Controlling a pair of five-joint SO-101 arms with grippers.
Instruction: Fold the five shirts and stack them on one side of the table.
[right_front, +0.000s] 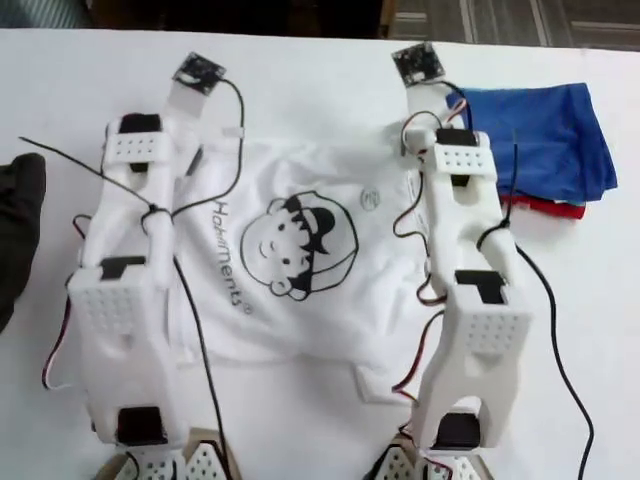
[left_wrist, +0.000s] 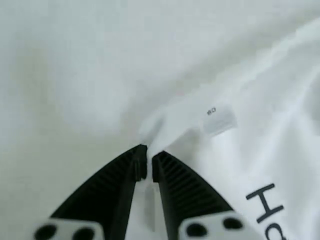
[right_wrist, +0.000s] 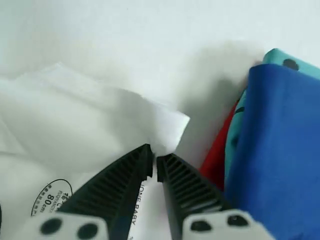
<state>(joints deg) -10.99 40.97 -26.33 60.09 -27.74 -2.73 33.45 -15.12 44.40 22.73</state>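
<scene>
Ahead of both claws the white table stretches to its far edge, where a dark floor begins. To the outer side of the right gripper, just beside it, lies a folded blue shirt with a red layer and a teal one showing at its edge. A narrow strip of table separates that pile from the claw. Well off to the outer side of the left gripper, a dark garment sits at the table's edge.

The white shirt lies flat between the two arms, print side up. Its far edge runs from one claw to the other. The printed face has its crown pointing toward the right arm. The shirt looks about as wide as it is deep, so I cannot pick out a long axis.

The left gripper's jaws are drawn to a thin slit at the shirt's far edge, with white cloth in the gap and a small label just past the tips. The right gripper pinches the same way at the other far corner, which sticks out just beyond its tips.
</scene>
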